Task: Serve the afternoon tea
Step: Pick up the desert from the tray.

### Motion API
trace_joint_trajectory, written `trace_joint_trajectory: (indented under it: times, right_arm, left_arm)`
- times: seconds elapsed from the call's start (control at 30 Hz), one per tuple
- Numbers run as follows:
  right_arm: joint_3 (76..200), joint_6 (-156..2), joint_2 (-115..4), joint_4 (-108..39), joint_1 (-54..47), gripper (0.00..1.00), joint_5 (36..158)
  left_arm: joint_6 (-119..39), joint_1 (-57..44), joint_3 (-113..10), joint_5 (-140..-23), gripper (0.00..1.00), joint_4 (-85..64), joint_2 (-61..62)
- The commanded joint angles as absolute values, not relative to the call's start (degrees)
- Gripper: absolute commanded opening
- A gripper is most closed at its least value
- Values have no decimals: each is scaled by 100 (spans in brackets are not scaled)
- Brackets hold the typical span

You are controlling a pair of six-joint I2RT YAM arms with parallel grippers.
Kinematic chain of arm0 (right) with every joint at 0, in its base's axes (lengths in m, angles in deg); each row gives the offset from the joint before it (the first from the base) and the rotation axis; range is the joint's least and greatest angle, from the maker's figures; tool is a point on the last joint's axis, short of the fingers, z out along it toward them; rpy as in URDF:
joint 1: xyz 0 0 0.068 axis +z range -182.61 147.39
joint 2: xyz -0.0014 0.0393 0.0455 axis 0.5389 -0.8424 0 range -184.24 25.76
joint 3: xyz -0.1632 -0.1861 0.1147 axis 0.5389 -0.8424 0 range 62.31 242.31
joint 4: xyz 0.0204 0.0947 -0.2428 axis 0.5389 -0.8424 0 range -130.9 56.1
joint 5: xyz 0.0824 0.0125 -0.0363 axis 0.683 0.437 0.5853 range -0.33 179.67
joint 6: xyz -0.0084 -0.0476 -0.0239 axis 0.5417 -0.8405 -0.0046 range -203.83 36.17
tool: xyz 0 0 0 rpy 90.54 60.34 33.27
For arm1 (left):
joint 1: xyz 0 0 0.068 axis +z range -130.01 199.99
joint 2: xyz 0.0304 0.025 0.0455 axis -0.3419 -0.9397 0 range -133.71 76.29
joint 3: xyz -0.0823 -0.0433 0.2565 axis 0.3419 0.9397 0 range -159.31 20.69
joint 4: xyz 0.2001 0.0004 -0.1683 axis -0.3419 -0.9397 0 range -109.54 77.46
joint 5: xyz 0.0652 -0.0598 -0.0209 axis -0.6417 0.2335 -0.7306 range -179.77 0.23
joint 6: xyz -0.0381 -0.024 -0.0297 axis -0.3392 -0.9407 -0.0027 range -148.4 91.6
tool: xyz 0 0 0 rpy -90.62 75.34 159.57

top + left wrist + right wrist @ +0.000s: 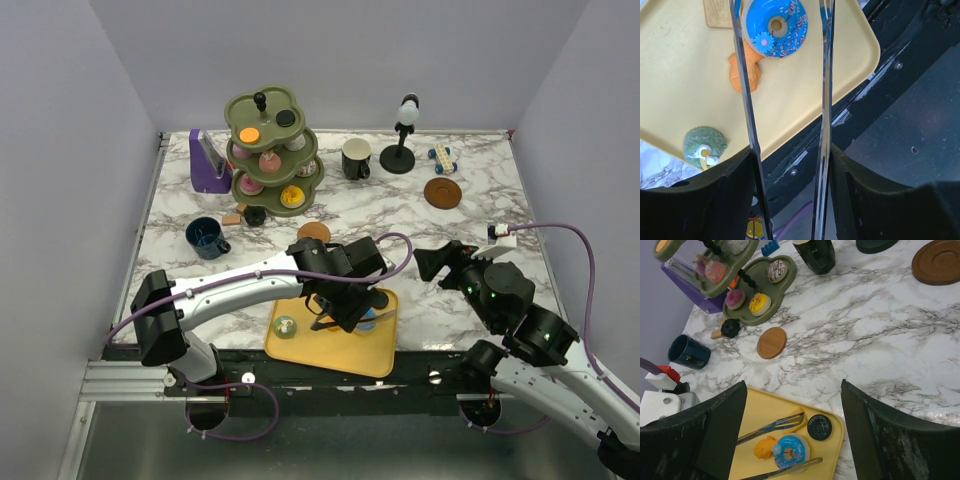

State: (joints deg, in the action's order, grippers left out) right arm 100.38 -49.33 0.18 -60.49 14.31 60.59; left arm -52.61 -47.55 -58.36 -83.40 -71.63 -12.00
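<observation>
Left pincer (pixel 790 200) clamps tongs (pixel 747 115); right pincer (pixel 790 390) hovers, jaws spread.

A white marble-patterned worktop (pixel 470 215) with grey veins is boxed in by plain, pale lilac-grey walls (pixel 340 60) at the back and on both sides. A black rail (pixel 420 366) edges its near side, above a dull grey floor (pixel 350 450). The light is soft and even.

A tray (pixel 340 358) sits at the middle of the table's (pixel 480 200) near edge. On it are a cupcake (pixel 285 325) at its left end, a doughnut (pixel 790 450) between the tips of tongs (pixel 772 427) toward its right, and a biscuit (pixel 819 427) just behind that. A tiered stand (pixel 270 150) stands near the far-left corner, a holder (pixel 208 165) on its left, one mug (pixel 205 238) before it and a second mug (pixel 355 158) on its right. One coaster (pixel 314 232) lies between stand and tray, another coaster (pixel 442 192) nearer the right edge.
</observation>
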Motion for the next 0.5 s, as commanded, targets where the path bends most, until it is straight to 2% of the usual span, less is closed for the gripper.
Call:
trace_joint_trajectory:
  times: [0.0, 0.47]
  right_arm:
    - [9967, -4906, 41, -5992, 1442, 84, 6064]
    - [9961, -4906, 142, -5991, 1441, 84, 6082]
  left_arm:
    - [-5231, -4743, -5814, -8186, 63, -7103, -1325]
    - [-5056, -4535, -6326, -8444, 63, -7397, -1641]
